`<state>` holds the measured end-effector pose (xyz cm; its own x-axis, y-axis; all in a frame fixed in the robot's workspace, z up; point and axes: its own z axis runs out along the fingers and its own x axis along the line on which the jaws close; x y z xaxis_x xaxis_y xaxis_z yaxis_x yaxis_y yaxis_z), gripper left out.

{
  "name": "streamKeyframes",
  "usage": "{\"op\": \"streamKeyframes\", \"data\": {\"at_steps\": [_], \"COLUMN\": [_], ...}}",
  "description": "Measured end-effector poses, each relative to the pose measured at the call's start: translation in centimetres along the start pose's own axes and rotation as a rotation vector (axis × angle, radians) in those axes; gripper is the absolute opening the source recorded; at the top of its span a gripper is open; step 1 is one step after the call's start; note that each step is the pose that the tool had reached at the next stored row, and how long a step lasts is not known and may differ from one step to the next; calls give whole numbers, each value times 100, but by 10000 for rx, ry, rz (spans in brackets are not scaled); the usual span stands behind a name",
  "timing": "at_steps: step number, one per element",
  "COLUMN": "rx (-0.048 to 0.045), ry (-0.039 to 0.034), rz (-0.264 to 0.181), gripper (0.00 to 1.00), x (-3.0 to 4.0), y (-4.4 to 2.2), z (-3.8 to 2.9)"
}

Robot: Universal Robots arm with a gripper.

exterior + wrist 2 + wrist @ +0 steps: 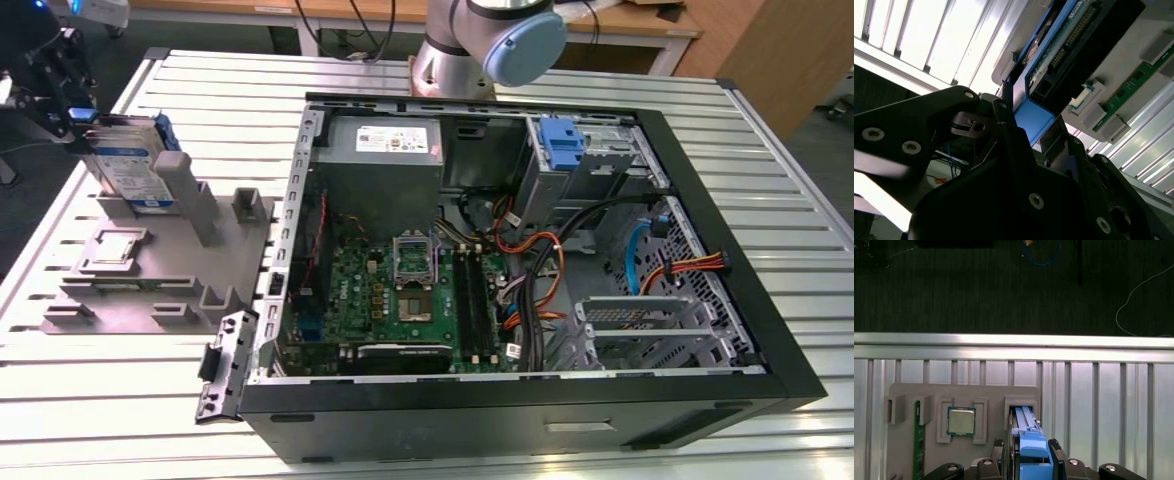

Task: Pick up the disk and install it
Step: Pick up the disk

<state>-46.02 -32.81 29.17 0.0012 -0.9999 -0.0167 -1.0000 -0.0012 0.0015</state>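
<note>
Gripper (80, 120) part open around the disk (134, 172) upright in grey holder (150, 272)

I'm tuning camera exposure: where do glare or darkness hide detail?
In the second wrist view the table washes out white; in the first wrist view the floor beyond the table is near black; the exterior view is evenly lit, the computer case shaded inside.

In all there are one disk (134, 172), one gripper (1030, 449), one grey holder (160, 285), one processor chip (961, 421), one green memory stick (917, 440), one open computer case (534, 405), one power-supply box (387, 150), one lone blue bracket (566, 145) and one bench (227, 80).
</note>
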Motion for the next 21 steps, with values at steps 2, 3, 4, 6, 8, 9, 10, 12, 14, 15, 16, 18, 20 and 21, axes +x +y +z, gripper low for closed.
{"op": "streamKeyframes", "data": {"at_steps": [2,3,4,6,8,9,10,12,14,15,16,18,20,21], "rx": [1,2,1,1,1,1,1,1,1,1,1,3,4,2], "ry": [-1,-1,-1,-1,0,-1,-1,-1,-1,-1,-1,-2,-13,-23], "rz": [0,0,0,0,0,0,0,0,0,0,0,1,0,0], "gripper": [47,47,47,47,47,47,47,46,39,39,39,39,39,39], "x": [0,0,0,0,0,0,0,0,0,0,0,3,15,22], "y": [0,0,0,0,0,0,0,0,0,0,0,0,0,0], "z": [4,4,4,4,4,4,4,5,5,5,5,7,7,6]}}
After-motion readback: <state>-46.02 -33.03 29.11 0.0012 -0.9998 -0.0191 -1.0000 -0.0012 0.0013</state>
